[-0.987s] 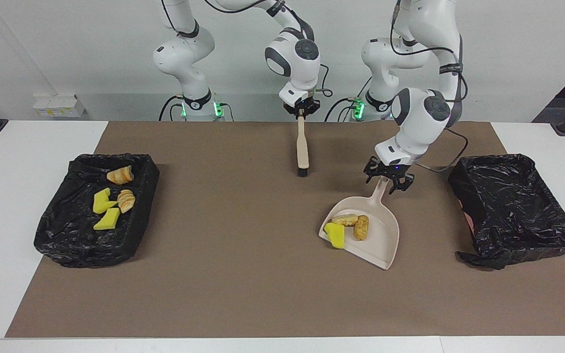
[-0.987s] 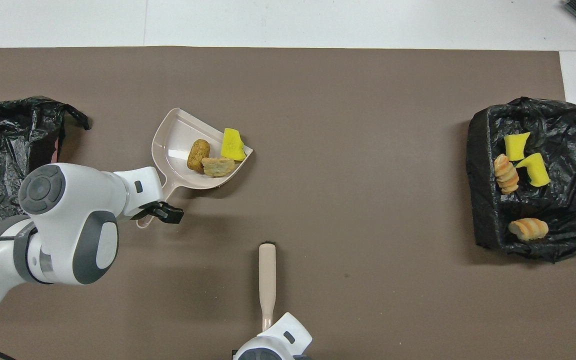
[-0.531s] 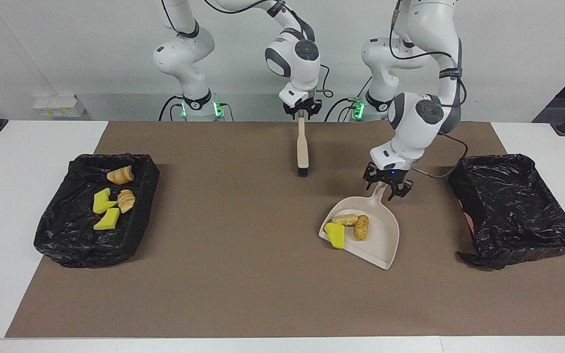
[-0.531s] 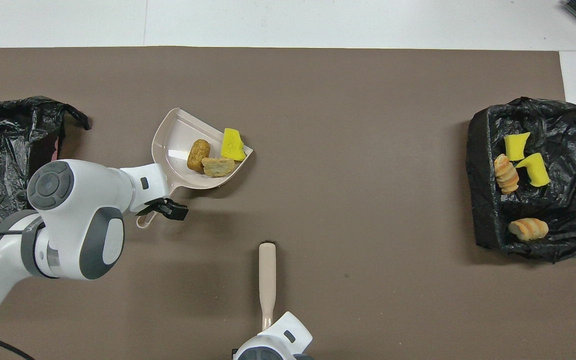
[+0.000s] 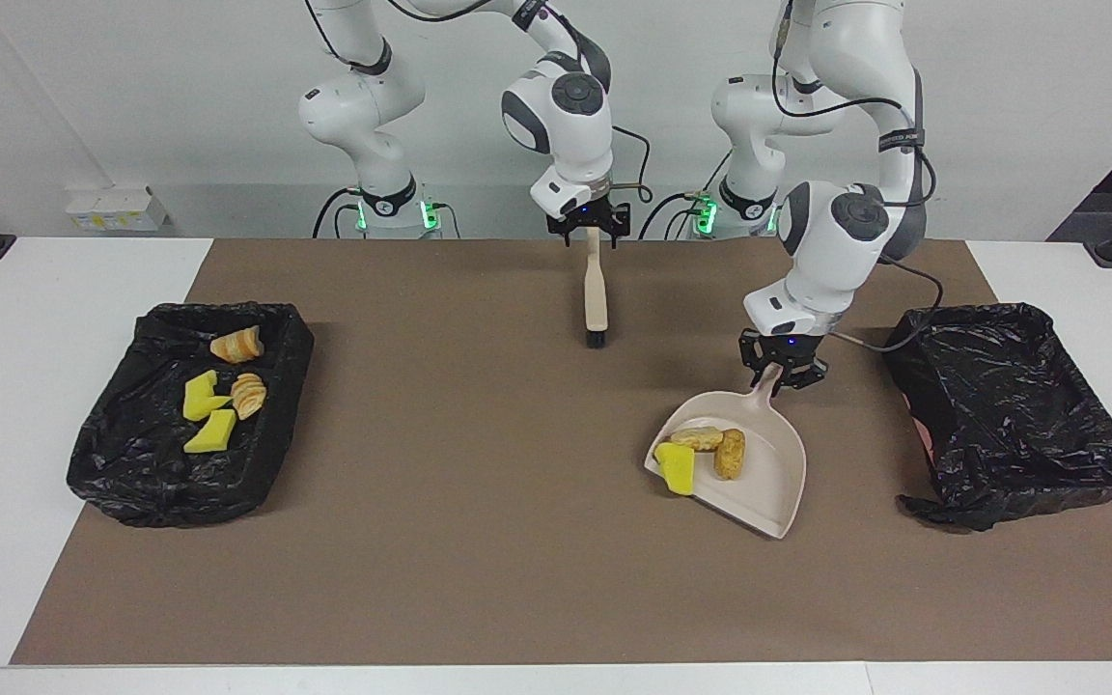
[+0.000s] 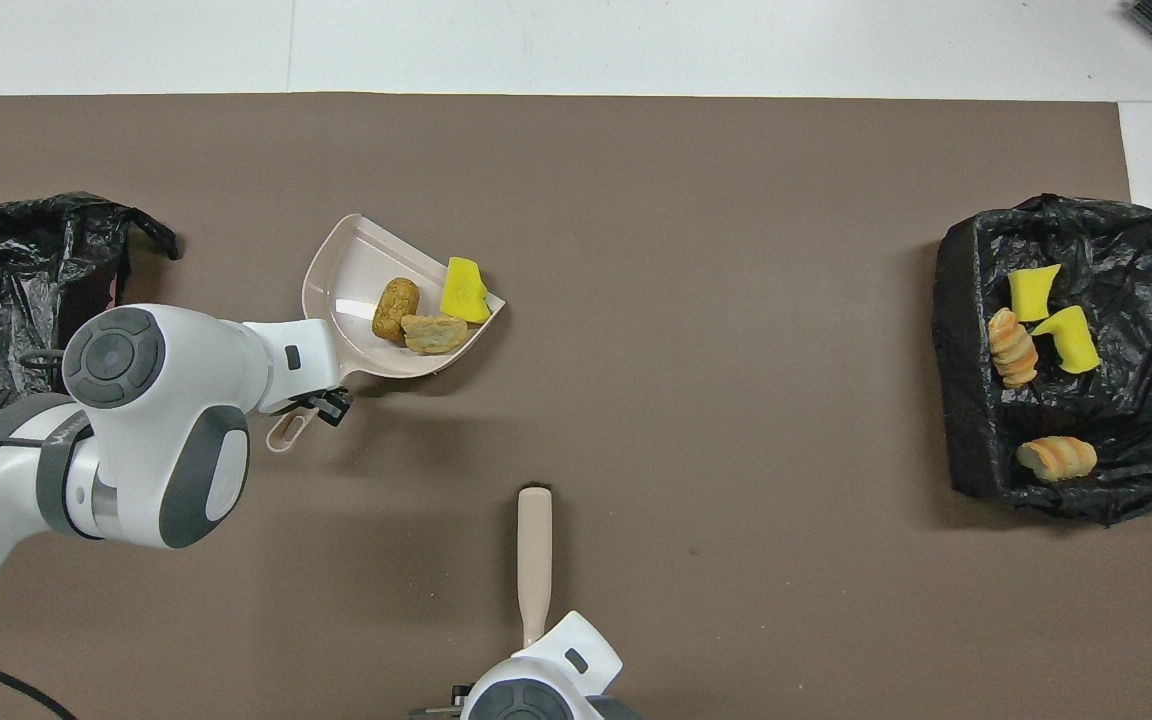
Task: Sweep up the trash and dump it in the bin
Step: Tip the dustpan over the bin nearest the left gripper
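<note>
A beige dustpan point(image 5: 768, 483) lies on the brown mat and carries three scraps of trash: a yellow sponge chunk point(image 5: 678, 468), a golden-brown piece point(image 5: 730, 454) and a pale lump point(image 5: 698, 439). My left gripper point(image 5: 781, 372) is shut on the dustpan's handle. The black-lined bin point(image 5: 1010, 405) at the left arm's end stands beside it with nothing showing inside. The brush point(image 5: 596, 290) lies flat on the mat, bristles away from the robots. My right gripper point(image 5: 590, 229) stands open above the tip of its handle.
A second black-lined bin point(image 5: 131, 483) at the right arm's end holds several yellow and bread-like scraps. In the overhead view the left arm's wrist point(image 6: 146, 420) covers the mat between the dustpan point(image 6: 346, 280) and the near bin point(image 6: 16, 300).
My left gripper closed on the dustpan handle and shifted the pan slightly toward the left arm's end. My right gripper opened and let go of the brush handle.
</note>
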{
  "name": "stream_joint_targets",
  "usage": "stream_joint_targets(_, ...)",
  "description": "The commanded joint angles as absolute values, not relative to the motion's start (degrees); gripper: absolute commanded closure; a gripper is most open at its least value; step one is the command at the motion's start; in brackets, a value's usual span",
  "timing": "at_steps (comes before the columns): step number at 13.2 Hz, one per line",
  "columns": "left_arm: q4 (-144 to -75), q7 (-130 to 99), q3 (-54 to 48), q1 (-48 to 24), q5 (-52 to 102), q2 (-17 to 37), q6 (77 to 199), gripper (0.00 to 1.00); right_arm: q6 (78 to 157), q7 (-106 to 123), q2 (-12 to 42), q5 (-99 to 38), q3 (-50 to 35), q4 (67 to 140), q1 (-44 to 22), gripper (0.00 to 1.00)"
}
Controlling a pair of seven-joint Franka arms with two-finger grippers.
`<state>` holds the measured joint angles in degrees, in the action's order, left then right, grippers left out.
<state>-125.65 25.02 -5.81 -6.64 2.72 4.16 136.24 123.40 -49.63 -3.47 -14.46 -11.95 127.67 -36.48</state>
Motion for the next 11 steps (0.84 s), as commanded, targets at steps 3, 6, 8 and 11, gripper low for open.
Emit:
stream_joint_targets(3,-124.02,29.88,-5.80,1.12,2.46,-2.54,132.72,1.00,106.48,-40.45,-9.14,-11.96,-12.04,118.95,-21.75,0.00)
stream_joint_targets(6,-119.81,30.85,-5.63,5.26,7.80,-2.99,124.65,1.00,94.60,-33.51,-8.71,-10.99,-11.78,106.30,-9.27,0.00)
stream_joint_targets(8,-115.43,30.85,-5.54,9.47,8.09,-3.25,118.25,1.00,93.52,-30.51,-7.30,-6.79,-11.60,100.92,-6.42,0.00)
stream_joint_targets(11,-108.21,31.55,-5.01,18.07,7.82,-2.46,108.13,1.00,88.10,-27.27,-4.58,2.80,-11.69,91.79,-5.01,0.00)
